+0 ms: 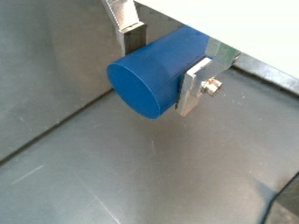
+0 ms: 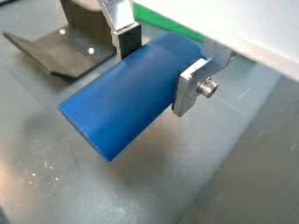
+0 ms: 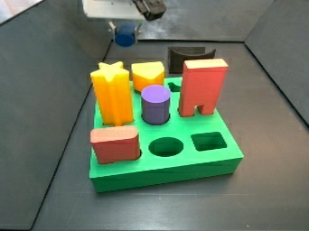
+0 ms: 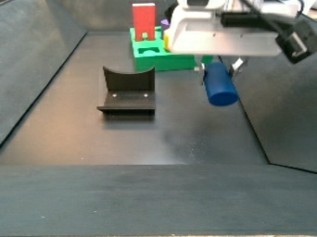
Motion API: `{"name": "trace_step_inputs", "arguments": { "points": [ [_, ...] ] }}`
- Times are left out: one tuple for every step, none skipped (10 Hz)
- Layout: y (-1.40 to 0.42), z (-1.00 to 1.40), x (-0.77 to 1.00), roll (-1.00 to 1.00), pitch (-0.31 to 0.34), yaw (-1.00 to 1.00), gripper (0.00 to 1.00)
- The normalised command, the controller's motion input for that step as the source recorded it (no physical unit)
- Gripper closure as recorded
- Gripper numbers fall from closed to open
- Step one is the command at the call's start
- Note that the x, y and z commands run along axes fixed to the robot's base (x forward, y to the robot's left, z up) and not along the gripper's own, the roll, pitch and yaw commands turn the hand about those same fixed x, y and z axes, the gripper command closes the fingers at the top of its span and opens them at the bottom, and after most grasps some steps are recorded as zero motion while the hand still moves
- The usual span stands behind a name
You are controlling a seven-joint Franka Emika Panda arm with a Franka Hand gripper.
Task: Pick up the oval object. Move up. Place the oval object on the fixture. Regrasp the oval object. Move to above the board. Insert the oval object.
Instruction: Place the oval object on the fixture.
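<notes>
The oval object [image 1: 146, 74] is a blue cylinder with an oval end face. My gripper [image 1: 163, 66] is shut on it, one silver finger [image 1: 195, 84] on each side. It shows differently in both wrist views [image 2: 122, 105]. In a side view the gripper [image 4: 221, 65] holds the oval object [image 4: 221, 83] tilted downward above the grey floor, to the right of the fixture [image 4: 126, 91]. In a side view the oval object [image 3: 125, 36] hangs behind the green board [image 3: 163, 167], left of the fixture [image 3: 187, 58].
The board holds a yellow star [image 3: 112, 95], a yellow block [image 3: 147, 76], a purple cylinder [image 3: 154, 105], a red arch [image 3: 204, 87] and a salmon block [image 3: 115, 144]. A round hole [image 3: 167, 145] and a square hole [image 3: 209, 141] are open. Dark walls surround the floor.
</notes>
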Motion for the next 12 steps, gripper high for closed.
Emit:
{"name": "trace_step_inputs", "arguments": {
  "points": [
    [0.01,1.00,-0.02,0.04,0.026,-0.01,1.00],
    [0.01,1.00,-0.02,0.05,0.031,-0.02,1.00],
    [0.01,1.00,-0.03,0.06,0.033,-0.02,1.00],
    [0.02,1.00,-0.03,0.07,0.037,-0.01,1.00],
    [0.02,1.00,-0.04,0.09,0.045,-0.01,1.00],
    [0.01,0.93,-0.03,0.10,0.049,0.00,1.00],
    [0.01,0.78,-0.03,0.10,0.055,0.01,1.00],
    [0.01,0.59,-0.02,0.10,0.064,0.02,1.00],
    [0.01,0.45,-0.01,0.10,0.074,0.02,1.00],
    [0.01,0.30,0.00,0.10,0.082,0.02,1.00],
    [-0.05,0.08,1.00,0.06,0.038,0.06,1.00],
    [-0.05,0.04,1.00,0.05,0.056,0.06,1.00]
  ]
}}
